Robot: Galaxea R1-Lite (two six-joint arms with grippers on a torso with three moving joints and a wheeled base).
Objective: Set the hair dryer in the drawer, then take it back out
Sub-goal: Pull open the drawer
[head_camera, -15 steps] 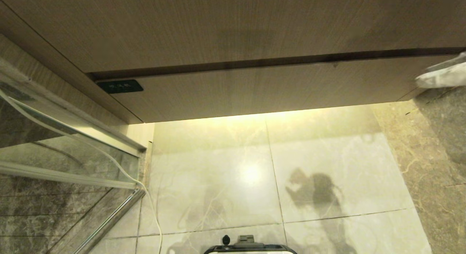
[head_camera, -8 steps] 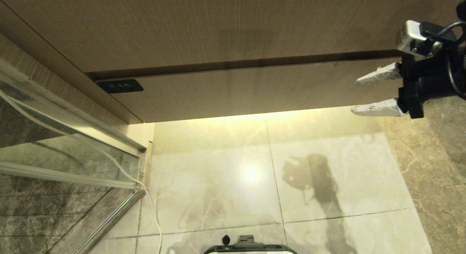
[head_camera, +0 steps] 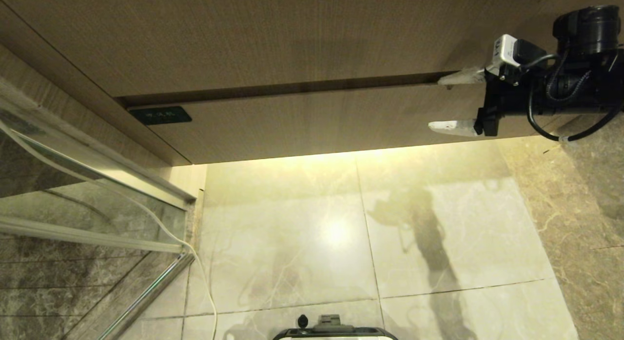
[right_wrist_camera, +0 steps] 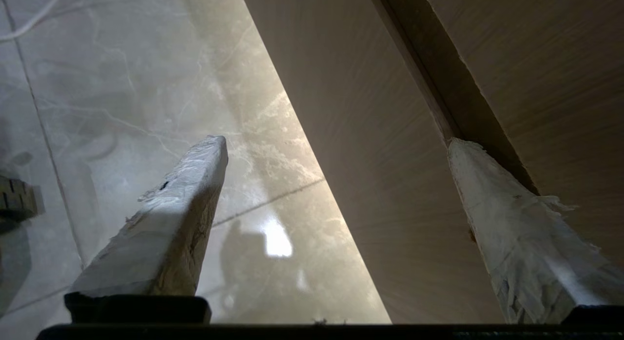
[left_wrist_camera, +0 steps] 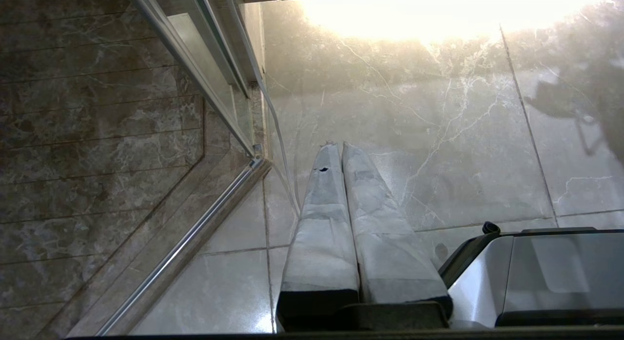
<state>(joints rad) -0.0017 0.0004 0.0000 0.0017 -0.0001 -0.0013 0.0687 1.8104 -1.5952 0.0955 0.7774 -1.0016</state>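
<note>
1. The drawer [head_camera: 336, 123] is a wide, shallow light-wood front with fine straight grain, flat and handleless, with a small black rectangular label [head_camera: 160, 115] at its left corner. It sits pushed in.
2. Above it a taller plain wood panel [head_camera: 273, 35] of the same grain is separated from the drawer by a narrow dark gap [head_camera: 302, 88] running the whole width.
3. The hair dryer is not visible in any view.
4. The right gripper [head_camera: 446, 102] reaches in from the right at the drawer's right end, its two tapered, white-wrapped fingers spread wide and holding nothing. The upper fingertip [right_wrist_camera: 463, 154] lies at the dark gap along the drawer's top edge; the lower one [right_wrist_camera: 209, 154] hangs off the drawer's bottom edge, over the floor.
5. The left gripper [left_wrist_camera: 340, 147] hangs low beside the robot's base [left_wrist_camera: 536, 271], its wrapped fingers pressed together and empty.
6. The floor [head_camera: 341, 232] is glossy pale marble tile with thin grout lines, open below the drawer. At left stands a glass panel with a metal frame [head_camera: 146, 291]; a thin white cord [head_camera: 204, 276] trails beside it.
</note>
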